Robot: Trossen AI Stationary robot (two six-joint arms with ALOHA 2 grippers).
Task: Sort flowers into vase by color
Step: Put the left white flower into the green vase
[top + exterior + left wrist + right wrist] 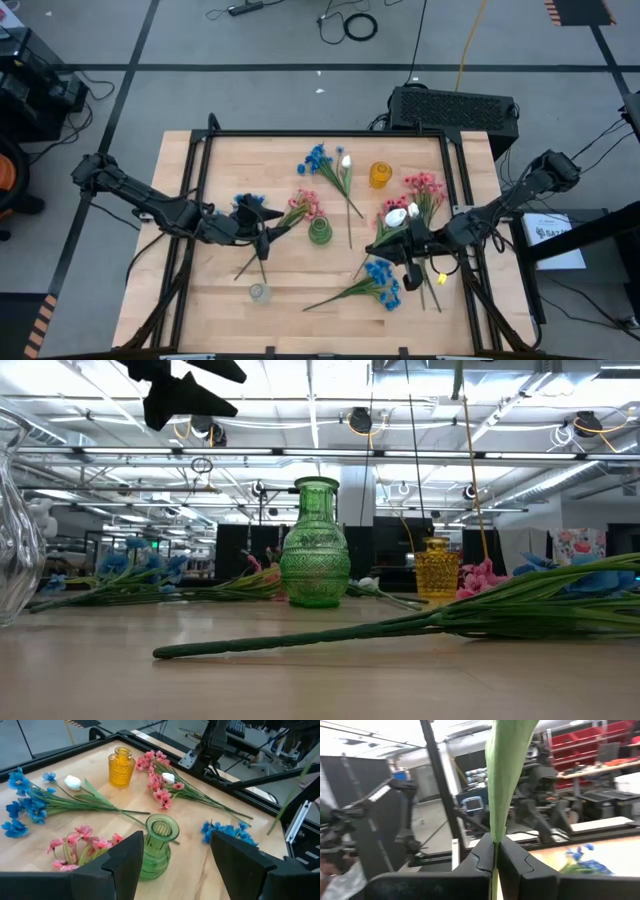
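Your right tool is clenched on a thin green flower stem; it could slip or snag. Your left tool, released, hovers near the green ribbed glass vase at twelve o'clock and could topple it.

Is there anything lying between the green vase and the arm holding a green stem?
Yes. The right end effector, shut on a green stem, is right of the green vase. One long flower stem lies on the table between them; otherwise nothing visible blocks it.
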